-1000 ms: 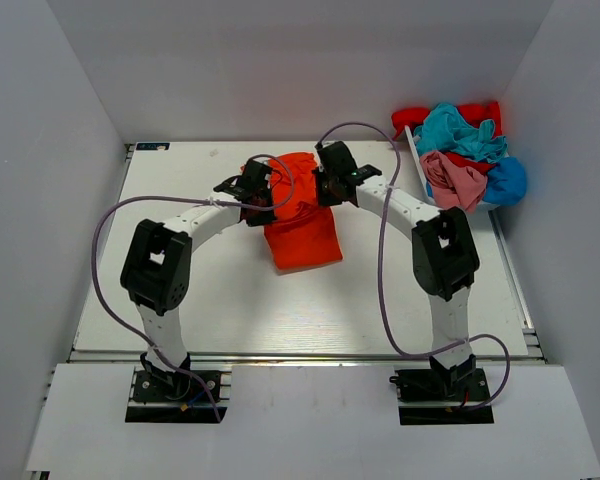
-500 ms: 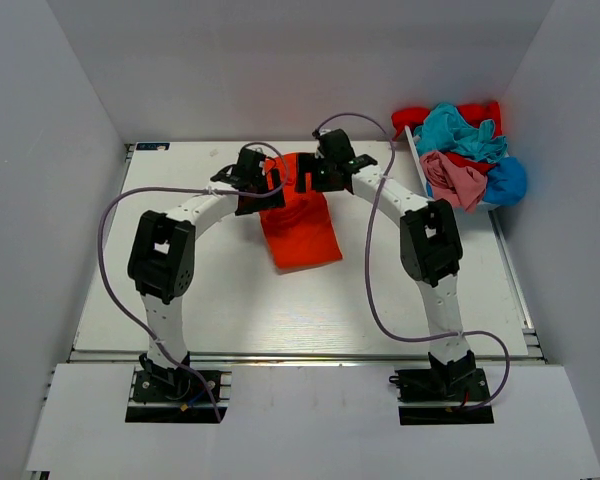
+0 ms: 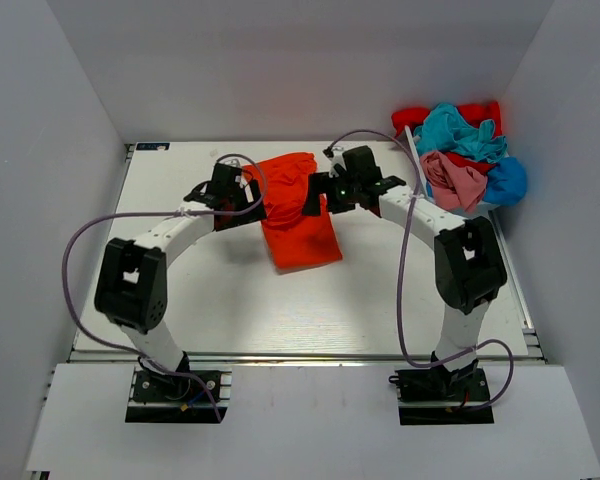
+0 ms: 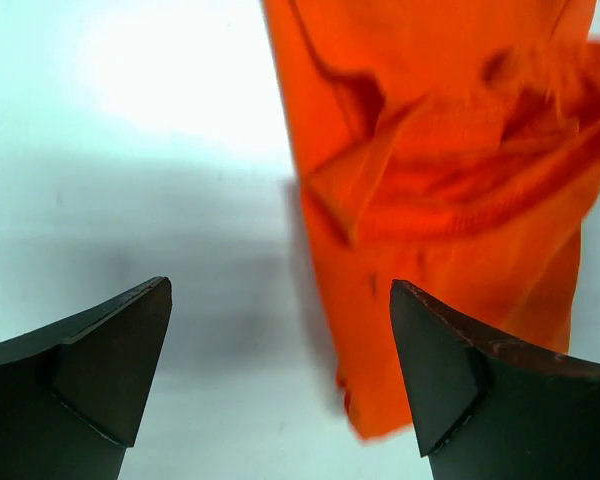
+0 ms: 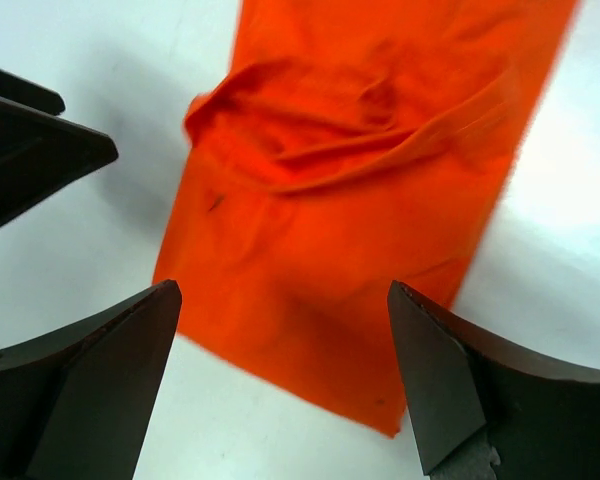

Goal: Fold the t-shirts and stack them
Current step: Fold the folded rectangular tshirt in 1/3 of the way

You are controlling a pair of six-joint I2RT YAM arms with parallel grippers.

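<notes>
A bright orange-red t-shirt (image 3: 296, 212) lies folded into a narrow strip on the white table (image 3: 180, 290); its far end is rumpled. My left gripper (image 3: 250, 197) hangs open at the shirt's left edge, holding nothing. In the left wrist view the shirt (image 4: 450, 150) fills the upper right, and the left gripper (image 4: 280, 375) spans its left edge and bare table. My right gripper (image 3: 317, 195) is open at the shirt's right side. In the right wrist view the right gripper (image 5: 285, 385) is over the shirt's (image 5: 360, 180) near hem, empty.
A heap of crumpled t-shirts in teal (image 3: 458, 130), pink (image 3: 452, 180), red (image 3: 412, 117) and blue (image 3: 507, 181) sits in a white bin at the table's far right corner. White walls enclose the table on three sides. The left gripper's fingers (image 5: 30, 150) show in the right wrist view.
Both grippers went from shut to open and let go of the orange-red shirt. They moved apart to either side, and the shirt's far end now lies on the table.
</notes>
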